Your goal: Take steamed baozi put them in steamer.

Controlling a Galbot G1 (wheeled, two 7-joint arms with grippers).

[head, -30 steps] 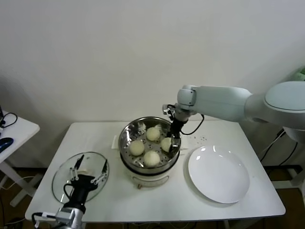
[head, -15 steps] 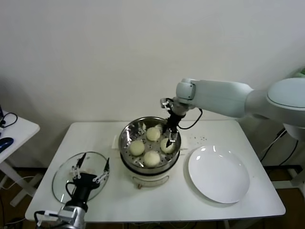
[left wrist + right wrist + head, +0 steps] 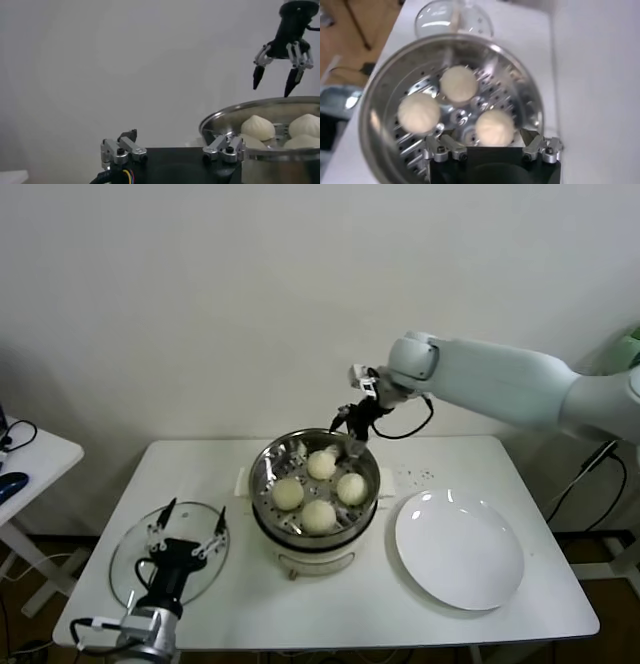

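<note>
Steel steamer [image 3: 268,474] holds four baozi [image 3: 318,515] (right gripper [image 3: 352,428] above, spread wide, empty).

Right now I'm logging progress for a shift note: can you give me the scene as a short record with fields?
baozi: four, all in the steamer
plate: bare, right of the steamer
lid: off, flat on the table, left of the steamer
right gripper: open, holding nothing, above the steamer's far rim
left gripper: open, over the lid
</note>
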